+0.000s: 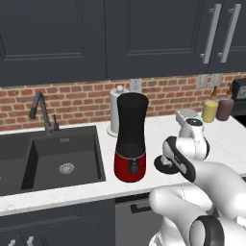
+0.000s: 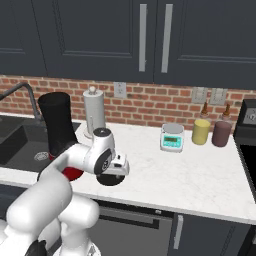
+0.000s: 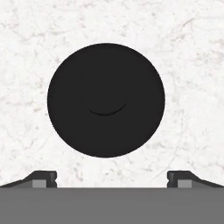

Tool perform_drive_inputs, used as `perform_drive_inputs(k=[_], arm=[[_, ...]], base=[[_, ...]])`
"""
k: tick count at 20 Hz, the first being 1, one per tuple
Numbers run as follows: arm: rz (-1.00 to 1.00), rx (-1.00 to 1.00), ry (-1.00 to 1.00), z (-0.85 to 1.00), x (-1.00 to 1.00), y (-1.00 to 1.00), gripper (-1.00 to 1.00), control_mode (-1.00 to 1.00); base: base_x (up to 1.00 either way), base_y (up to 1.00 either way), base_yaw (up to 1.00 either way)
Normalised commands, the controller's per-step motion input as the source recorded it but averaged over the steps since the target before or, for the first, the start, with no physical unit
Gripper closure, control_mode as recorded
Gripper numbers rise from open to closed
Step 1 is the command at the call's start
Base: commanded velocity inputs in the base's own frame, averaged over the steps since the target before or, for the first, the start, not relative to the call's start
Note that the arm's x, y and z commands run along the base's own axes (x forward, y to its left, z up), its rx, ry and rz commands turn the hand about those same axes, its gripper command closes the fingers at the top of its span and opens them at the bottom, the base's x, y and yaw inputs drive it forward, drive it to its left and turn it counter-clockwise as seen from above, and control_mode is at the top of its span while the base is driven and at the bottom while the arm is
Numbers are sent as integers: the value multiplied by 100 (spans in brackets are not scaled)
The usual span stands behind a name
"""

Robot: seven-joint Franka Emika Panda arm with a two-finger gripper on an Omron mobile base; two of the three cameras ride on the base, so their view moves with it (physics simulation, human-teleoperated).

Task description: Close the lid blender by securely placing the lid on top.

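Observation:
The lid (image 3: 106, 99) is a flat round black disc lying on the white marble counter, straight below my hand. It peeks out from under the hand in the left base view, lid (image 1: 165, 167), and in the right base view, lid (image 2: 110, 179). My gripper (image 3: 111, 178) hovers above it, open, its fingertips (image 3: 43, 178) spread about as wide as the disc with nothing between them. The blender (image 1: 130, 139) stands upright just left of the lid, a tall black jar on a glossy red base, its top uncovered. In the right base view the arm partly hides the blender (image 2: 59, 125).
A white paper-towel roll (image 1: 116, 108) stands behind the blender by the brick wall. The dark sink (image 1: 62, 163) with its faucet (image 1: 43, 113) lies to the left. A small scale (image 2: 172, 137), a yellow bottle (image 2: 201, 131) and a dark bottle (image 2: 221, 132) sit at the back right.

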Motion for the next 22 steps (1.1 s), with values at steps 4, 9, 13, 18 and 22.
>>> perform_drive_inputs(k=[4,9,13,18,22], arm=[[0,0,0,-19,8,0,-100,-100],[0,0,0,-18,12,0,-100,-100],[0,0,0,-13,18,0,-100,-100],[0,0,0,-11,20,0,-100,-100],[0,0,0,-12,19,1,-100,-100]], base=[[0,0,0],[0,0,0],[0,0,0],[0,0,0],[0,0,0]])
